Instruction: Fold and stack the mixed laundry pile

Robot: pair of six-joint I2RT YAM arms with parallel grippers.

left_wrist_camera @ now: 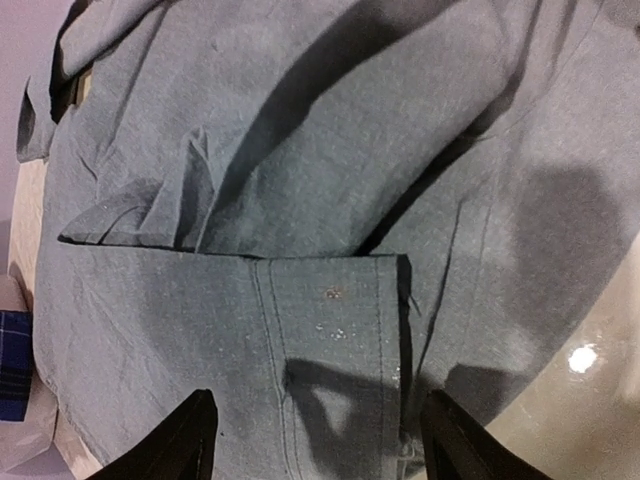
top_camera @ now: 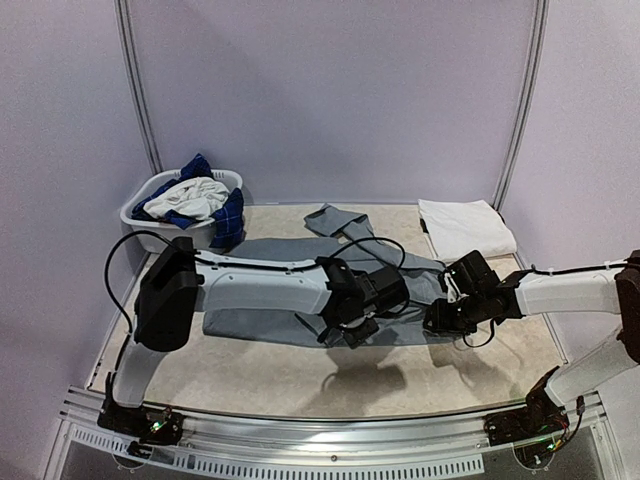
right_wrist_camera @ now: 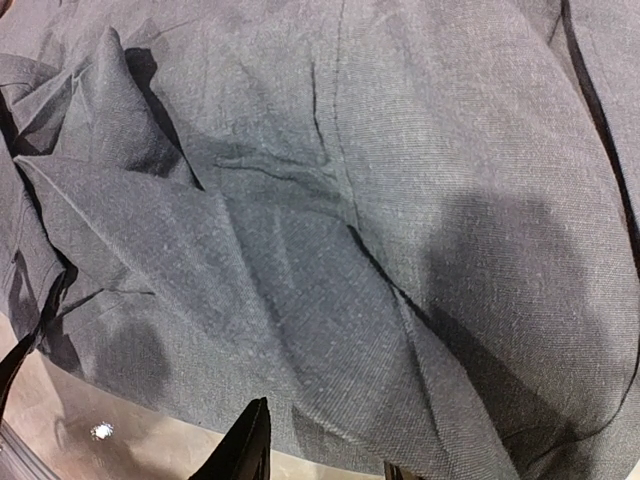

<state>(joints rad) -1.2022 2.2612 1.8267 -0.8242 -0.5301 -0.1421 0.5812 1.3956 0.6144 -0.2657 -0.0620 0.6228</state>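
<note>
A plain grey T-shirt lies spread across the middle of the table, one sleeve reaching to the back. My left gripper hovers over its near edge with jaws wide open; in the left wrist view the fingertips straddle a folded hemmed flap and hold nothing. My right gripper is at the shirt's right end, jaws open over wrinkled grey cloth by its near edge. Blue plaid and white pieces fill the basket. A folded white garment lies at the back right.
A white plastic oval basket stands at the back left. Bare tan tabletop runs along the near edge in front of the shirt. Metal frame poles rise at the back corners.
</note>
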